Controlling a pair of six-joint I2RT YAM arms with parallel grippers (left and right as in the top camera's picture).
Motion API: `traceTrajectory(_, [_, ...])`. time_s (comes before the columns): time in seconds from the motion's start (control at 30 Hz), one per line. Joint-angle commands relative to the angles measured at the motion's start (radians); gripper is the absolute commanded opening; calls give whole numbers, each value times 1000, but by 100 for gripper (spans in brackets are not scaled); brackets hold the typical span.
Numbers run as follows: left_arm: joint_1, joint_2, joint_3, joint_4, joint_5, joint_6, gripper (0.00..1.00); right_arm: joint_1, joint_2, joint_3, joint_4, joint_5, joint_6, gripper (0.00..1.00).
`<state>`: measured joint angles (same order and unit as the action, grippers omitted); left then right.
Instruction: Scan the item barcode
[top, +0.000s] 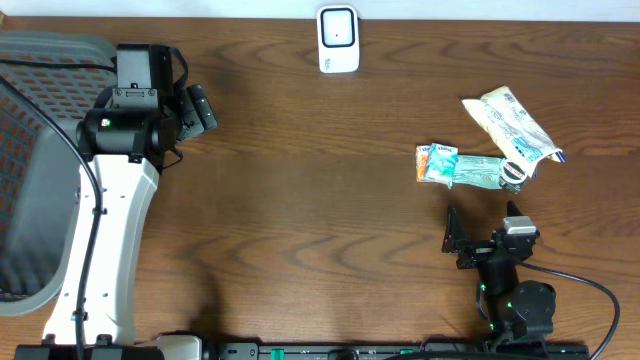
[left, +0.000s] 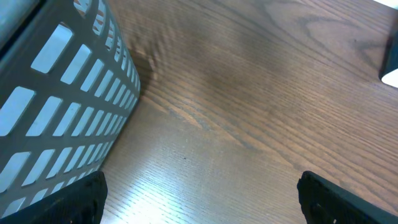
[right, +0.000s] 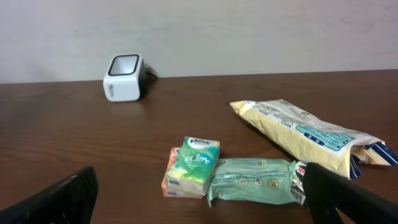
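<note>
Lying flat, crinkled green packet (right: 252, 180); left end effector (left: 205, 202), right end effector (right: 202, 204) both released.

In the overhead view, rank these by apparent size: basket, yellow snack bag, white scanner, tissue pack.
1. basket, largest, though cut by the frame
2. yellow snack bag
3. white scanner
4. tissue pack, only about half the scanner's size

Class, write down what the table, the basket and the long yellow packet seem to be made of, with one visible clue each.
Table: wood or wood-look laminate, dark brown, semi-gloss; grain lines and soft glare.
Basket: likely grey moulded plastic, matte; uniform lattice of rectangular holes.
Long yellow packet: thin plastic film, glossy; crinkles, printed label, crimped end.
</note>
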<state>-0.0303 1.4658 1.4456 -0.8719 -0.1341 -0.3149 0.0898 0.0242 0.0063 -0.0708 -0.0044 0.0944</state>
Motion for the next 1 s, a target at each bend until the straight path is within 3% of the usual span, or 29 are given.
traceTrajectory(0.0, [-18, -47, 3, -3, -13, -5, 98, -3, -8, -1, -5, -5, -6, 99])
traceTrajectory(0.3, [-60, -357, -170, -5, -14, 0, 97, -3, -8, -1, -5, -5, -6, 99])
traceTrajectory(0.57, [-60, -744, -435, -25, -18, 3, 98, -3, -8, -1, -5, -5, -6, 99])
traceTrajectory(0.73, [-58, -998, -707, 266, -35, 71, 98, -3, -8, -1, -5, -5, -6, 99])
traceTrajectory(0.97, [-49, -1186, -972, 626, -35, 129, 98, -3, -8, -1, -5, -5, -6, 99])
